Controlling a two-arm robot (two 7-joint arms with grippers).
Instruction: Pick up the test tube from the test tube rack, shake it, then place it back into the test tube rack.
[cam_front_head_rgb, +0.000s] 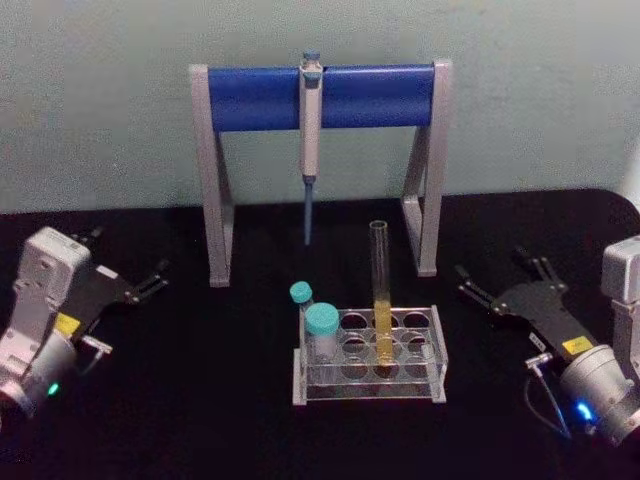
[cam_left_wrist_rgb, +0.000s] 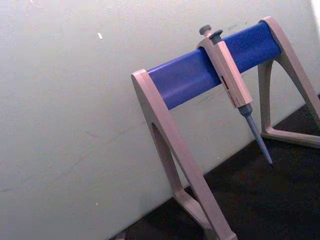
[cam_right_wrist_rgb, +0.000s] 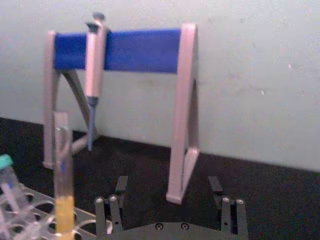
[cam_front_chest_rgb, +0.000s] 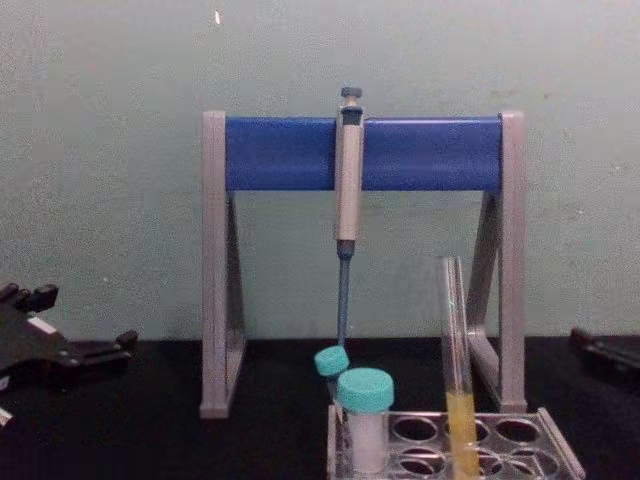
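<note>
The test tube (cam_front_head_rgb: 380, 290) stands upright in the clear test tube rack (cam_front_head_rgb: 300, 378) at the table's centre, with yellow-orange liquid in its lower part. The chest view has the test tube (cam_front_chest_rgb: 458, 340) in the rack (cam_front_chest_rgb: 560, 452), and the right wrist view has the tube (cam_right_wrist_rgb: 62, 165) and rack (cam_right_wrist_rgb: 31, 200) off to one side. My left gripper (cam_front_head_rgb: 125, 262) is held open above the table far left of the rack, holding nothing; the chest view catches it (cam_front_chest_rgb: 75, 325) at its left edge. To the right of the rack my right gripper (cam_front_head_rgb: 500, 278) is open and empty, its fingers (cam_right_wrist_rgb: 107, 212) spread wide.
Two white tubes with teal caps (cam_front_head_rgb: 322, 322) stand in the rack's left holes. Behind the rack is a grey-and-blue pipette stand (cam_front_head_rgb: 260, 97) with a pipette (cam_front_head_rgb: 311, 125) hanging from its bar. The black table ends at a pale wall.
</note>
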